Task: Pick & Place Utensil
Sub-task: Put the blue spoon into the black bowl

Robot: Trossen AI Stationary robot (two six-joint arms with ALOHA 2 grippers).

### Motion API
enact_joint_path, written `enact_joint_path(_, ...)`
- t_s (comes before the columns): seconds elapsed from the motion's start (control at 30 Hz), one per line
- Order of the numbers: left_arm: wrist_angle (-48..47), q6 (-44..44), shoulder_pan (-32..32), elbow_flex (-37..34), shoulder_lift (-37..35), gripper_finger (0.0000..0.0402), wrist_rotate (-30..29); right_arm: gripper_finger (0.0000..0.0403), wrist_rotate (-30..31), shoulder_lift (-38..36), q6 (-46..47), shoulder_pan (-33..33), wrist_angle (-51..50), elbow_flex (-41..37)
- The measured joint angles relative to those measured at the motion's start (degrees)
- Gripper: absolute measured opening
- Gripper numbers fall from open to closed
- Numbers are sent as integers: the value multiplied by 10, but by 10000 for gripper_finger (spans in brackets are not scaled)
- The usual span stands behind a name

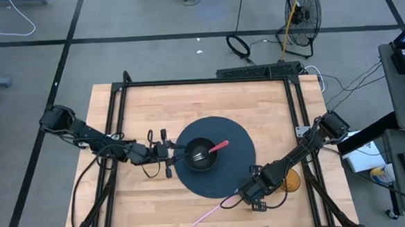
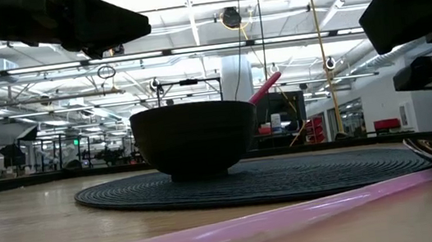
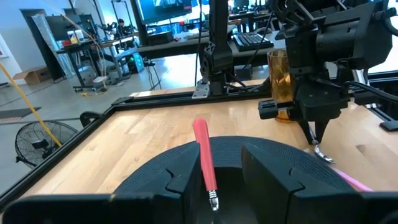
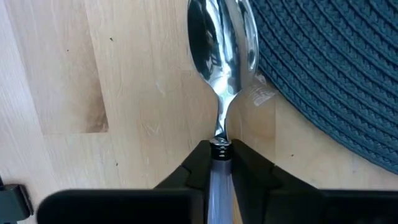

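Amber cup [image 1: 290, 182] perhaps behind right hand [image 1: 247, 198]

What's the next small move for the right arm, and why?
Probably lift the spoon clear of the table. The right gripper is already shut on its neck, bowl end lying on the wood at the edge of the placemat. The bowl already holds a red-handled utensil, with the left gripper beside its rim.

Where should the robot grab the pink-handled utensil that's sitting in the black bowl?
Grip the pink handle, which slopes up over the black bowl rim toward the right, clear of the walls. Come from above, jaws across the handle. The metal end lies down inside the bowl, harder to reach.
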Motion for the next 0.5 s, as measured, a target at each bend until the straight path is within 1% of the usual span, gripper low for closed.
enact_joint_path(0.1,0,0,0,0,0,122,0,45,1,0,0,0,1,0)
enact_joint_path(0.3,0,-1,0,0,0,122,0,36,0,0,0,0,1,1)
enact_joint_path(0.5,0,0,0,0,0,122,-1,38,5,1,-2,7,-11,16)
